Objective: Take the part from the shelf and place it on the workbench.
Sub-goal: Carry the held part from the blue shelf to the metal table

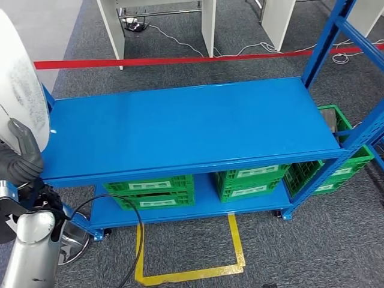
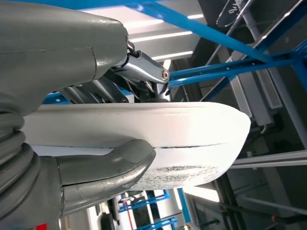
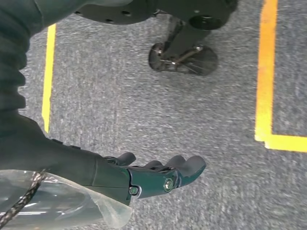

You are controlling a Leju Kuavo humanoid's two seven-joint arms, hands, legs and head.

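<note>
The part is a large white disc (image 1: 20,84) with a speckled grey face, standing at the far left of the head view. My left hand (image 1: 20,157) grips its lower edge, thumb on the face. In the left wrist view the white disc (image 2: 188,139) is pinched between the grey thumb (image 2: 108,167) and the darker fingers above it. My right hand (image 3: 159,175) hangs over grey carpet, fingers slightly bent and close together, holding nothing. The blue shelf (image 1: 190,129) lies ahead, its top board bare.
Green crates (image 1: 152,192) sit on the shelf's lower level, with more (image 1: 353,159) at the right under a blue upright. Yellow floor tape (image 1: 190,273) marks a box in front. A red line (image 1: 181,60) and white furniture legs lie behind the shelf.
</note>
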